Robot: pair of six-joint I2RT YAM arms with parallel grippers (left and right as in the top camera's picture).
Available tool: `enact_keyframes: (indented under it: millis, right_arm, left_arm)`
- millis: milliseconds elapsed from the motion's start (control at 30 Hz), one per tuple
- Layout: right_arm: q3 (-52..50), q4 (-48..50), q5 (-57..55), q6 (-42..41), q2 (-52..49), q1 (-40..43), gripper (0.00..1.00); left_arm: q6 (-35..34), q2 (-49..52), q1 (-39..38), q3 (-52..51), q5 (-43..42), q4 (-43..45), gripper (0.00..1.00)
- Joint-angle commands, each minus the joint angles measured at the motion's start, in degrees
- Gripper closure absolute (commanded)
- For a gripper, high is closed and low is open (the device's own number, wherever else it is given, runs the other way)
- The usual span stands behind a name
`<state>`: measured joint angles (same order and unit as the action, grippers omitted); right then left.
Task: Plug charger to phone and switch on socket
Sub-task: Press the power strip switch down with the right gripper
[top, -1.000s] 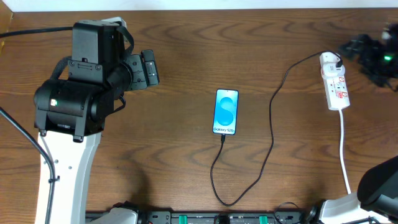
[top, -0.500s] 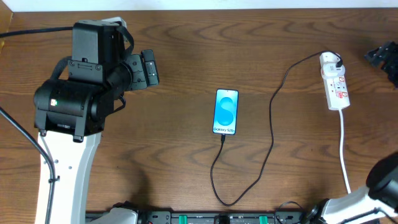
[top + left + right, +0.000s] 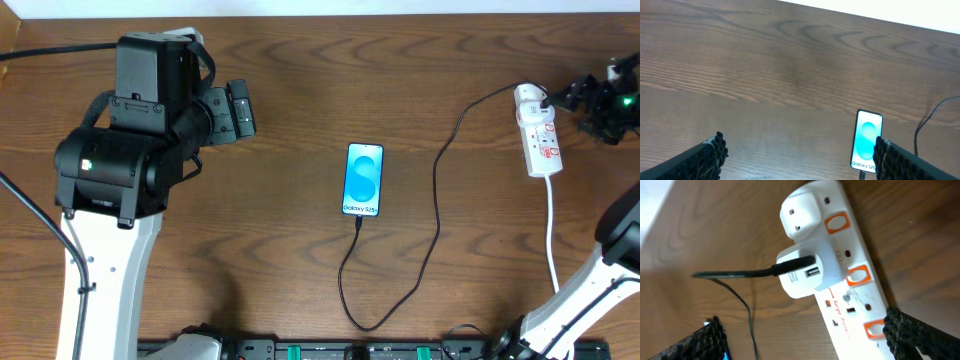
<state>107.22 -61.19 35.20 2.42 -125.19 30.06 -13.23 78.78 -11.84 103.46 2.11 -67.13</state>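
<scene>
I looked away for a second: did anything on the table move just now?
Only the right gripper: it swung out to the right, then came back beside the socket, open, holding nothing. The phone, the charger and the left gripper stayed put.

Looked down on a brown wood-grain table point(image 3: 790, 75). Kept gripper point(image 3: 800, 145) jaws spread wide, with black ridged fingers point(image 3: 702, 160) at 7 and 5 o'clock. Showed phone point(image 3: 867, 140) lying flat at 4 o'clock, blue screen lit, lower corner hidden behind the 5 o'clock finger. Caught thin black cable point(image 3: 927, 117) curving at 3 o'clock, near phone.
</scene>
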Motion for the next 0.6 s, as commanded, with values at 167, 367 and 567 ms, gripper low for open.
enact_keyframes:
  millis: [167,367,567]
  right_arm:
    - [1.7,0.8,-4.3,5.0,-3.7,-3.2,0.01]
    - [1.7,2.8,-4.9,5.0,-6.4,-5.0,0.01]
    - [1.7,3.7,-4.7,5.0,-9.8,-6.3,0.03]
  left_arm:
    - [0.5,0.2,-0.1,-0.1,1.0,-0.3,0.05]
    - [0.5,0.2,-0.1,-0.1,1.0,-0.3,0.05]
    - [0.5,0.2,-0.1,-0.1,0.9,-0.3,0.05]
